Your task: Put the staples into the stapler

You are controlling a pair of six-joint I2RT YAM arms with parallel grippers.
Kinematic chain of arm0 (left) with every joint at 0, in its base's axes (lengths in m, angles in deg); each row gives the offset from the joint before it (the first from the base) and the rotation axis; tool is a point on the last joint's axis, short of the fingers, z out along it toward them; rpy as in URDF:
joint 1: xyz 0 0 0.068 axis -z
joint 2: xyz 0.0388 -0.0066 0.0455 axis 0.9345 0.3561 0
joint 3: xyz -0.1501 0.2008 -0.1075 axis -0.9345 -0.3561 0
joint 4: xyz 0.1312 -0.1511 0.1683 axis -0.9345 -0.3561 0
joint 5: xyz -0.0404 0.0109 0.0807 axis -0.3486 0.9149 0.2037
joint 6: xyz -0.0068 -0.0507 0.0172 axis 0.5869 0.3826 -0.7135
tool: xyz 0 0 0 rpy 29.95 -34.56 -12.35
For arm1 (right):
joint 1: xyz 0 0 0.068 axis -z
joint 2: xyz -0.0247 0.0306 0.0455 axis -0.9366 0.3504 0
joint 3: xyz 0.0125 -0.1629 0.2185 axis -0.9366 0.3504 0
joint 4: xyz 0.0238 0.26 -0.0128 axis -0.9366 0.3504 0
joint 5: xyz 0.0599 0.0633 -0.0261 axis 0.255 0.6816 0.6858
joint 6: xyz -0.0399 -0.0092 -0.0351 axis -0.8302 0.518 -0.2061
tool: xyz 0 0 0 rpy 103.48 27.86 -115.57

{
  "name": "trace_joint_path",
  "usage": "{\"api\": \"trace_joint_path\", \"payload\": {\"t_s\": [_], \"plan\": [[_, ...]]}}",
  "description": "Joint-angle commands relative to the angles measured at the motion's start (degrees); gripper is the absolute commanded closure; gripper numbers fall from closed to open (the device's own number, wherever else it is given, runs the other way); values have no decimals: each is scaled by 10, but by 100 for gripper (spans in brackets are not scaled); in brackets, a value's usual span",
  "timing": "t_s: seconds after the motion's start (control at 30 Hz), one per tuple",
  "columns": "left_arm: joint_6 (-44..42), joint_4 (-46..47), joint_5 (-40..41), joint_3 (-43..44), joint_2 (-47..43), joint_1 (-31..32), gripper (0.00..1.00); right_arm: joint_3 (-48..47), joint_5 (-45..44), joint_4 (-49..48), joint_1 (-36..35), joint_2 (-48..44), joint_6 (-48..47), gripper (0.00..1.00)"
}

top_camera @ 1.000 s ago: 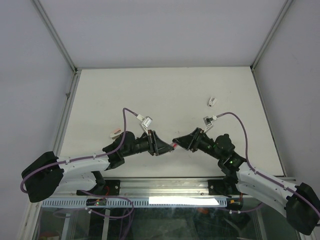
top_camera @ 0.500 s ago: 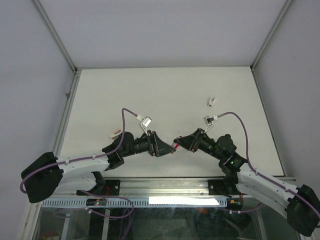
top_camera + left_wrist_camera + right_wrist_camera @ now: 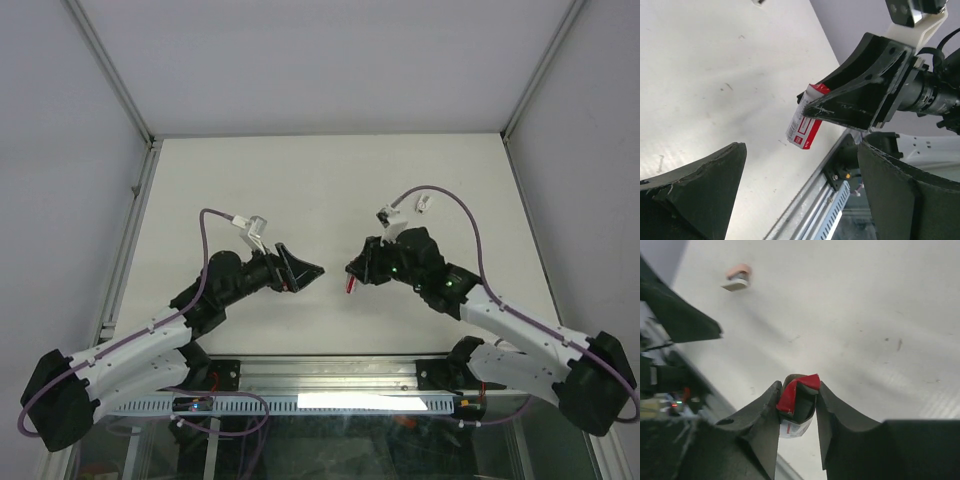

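Staple box (image 3: pixel 804 129): small flat rectangular carton, white, with a red label and a red end. Inner tray not visible. Clamped edgewise between the two fingers of the right gripper (image 3: pixel 797 391). The white labelled end sticks out past the fingertips and hangs downward at a tilt. It sits ahead of the left gripper (image 3: pixel 306 270), apart from its spread fingers.

The staples box (image 3: pixel 807 122) is white with a red label. The right tool (image 3: pixel 797 405) and left tool (image 3: pixel 303 270) are matte black. The tabletop (image 3: pixel 330 180) is off-white with faint dark scuffs. The small object (image 3: pixel 737 278) is pink over white. The arm casings (image 3: pixel 135 345) are white.
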Motion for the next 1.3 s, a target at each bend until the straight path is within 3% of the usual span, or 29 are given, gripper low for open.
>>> {"api": "trace_joint_path", "payload": {"t_s": [0.0, 0.17, 0.5, 0.53, 0.6, 0.67, 0.77, 0.93, 1.27], "plan": [[-29, -51, -1, 23, -23, -33, 3, -75, -83, 111, -29, 97, -120, 66], [-27, -67, -10, 18, -30, -52, 3, -146, -150, 159, -70, 209, -148, 66], [-30, -74, -16, 6, -32, -62, 3, -249, -190, 240, -122, 366, -197, 64], [-31, -76, -13, 6, -33, -62, 3, -252, -189, 239, -125, 373, -197, 61], [-35, -90, -5, 10, -35, -63, 3, -254, -185, 235, -130, 376, -193, 46], [-44, -109, 5, 20, -37, -63, 3, -251, -176, 228, -131, 365, -185, 34], [-71, -126, 8, 29, -35, -63, 3, -238, -159, 214, -131, 322, -164, 26], [-111, -116, -20, 58, 32, -61, 6, -187, -162, 187, -124, 223, -79, 25], [-169, 48, -75, 134, 252, -16, 12, -4, -101, 104, -49, 80, 68, 27]]}}
